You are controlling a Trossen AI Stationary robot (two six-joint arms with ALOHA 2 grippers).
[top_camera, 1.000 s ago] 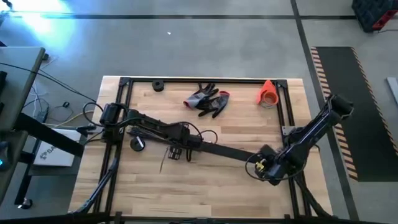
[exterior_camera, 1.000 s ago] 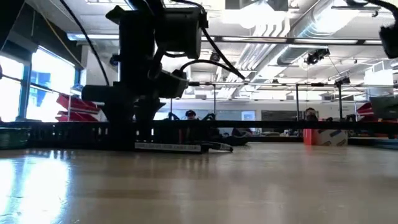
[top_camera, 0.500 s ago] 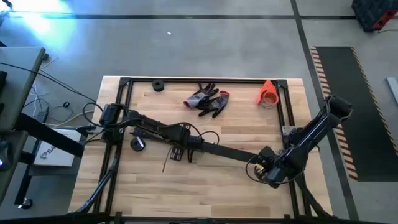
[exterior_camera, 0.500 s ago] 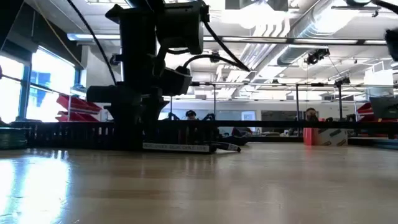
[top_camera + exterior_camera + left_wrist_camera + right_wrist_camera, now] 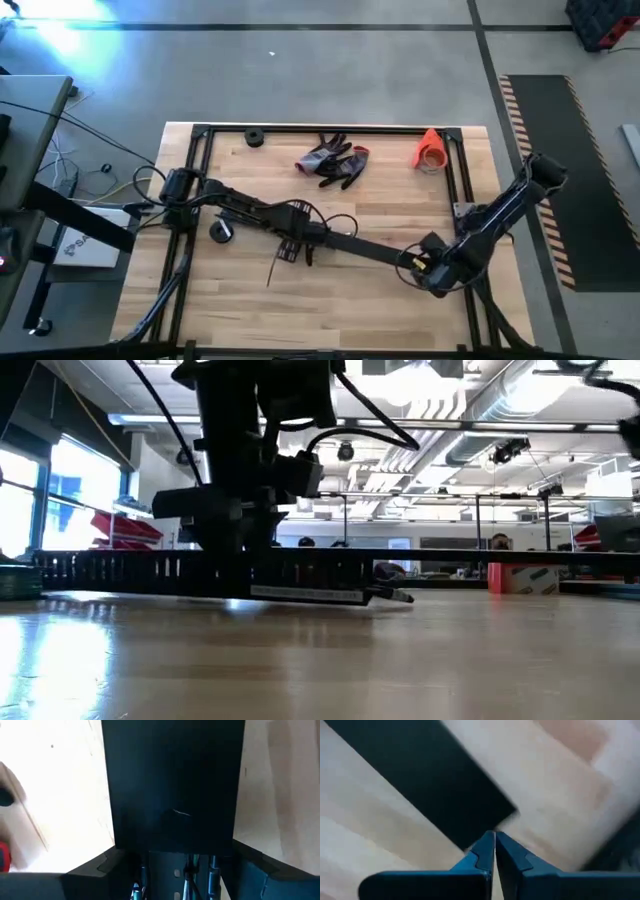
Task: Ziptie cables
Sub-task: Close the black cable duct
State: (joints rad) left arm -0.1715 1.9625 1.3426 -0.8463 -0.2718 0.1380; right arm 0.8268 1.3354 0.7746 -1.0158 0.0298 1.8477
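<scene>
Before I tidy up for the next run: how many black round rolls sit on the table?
2. One roll lies near the table's far edge, left of the gloves; the other lies near the left arm's base. More may be hidden under the arms.

A light wooden bench (image 5: 340,300) is edged by a black frame (image 5: 330,129). On it are laid a pair of grey-and-red gloves (image 5: 333,162), an orange cone (image 5: 430,149) tipped on its side, a black ring (image 5: 254,138), a small black roll (image 5: 221,231) and a long black slotted strip (image 5: 360,249).
</scene>
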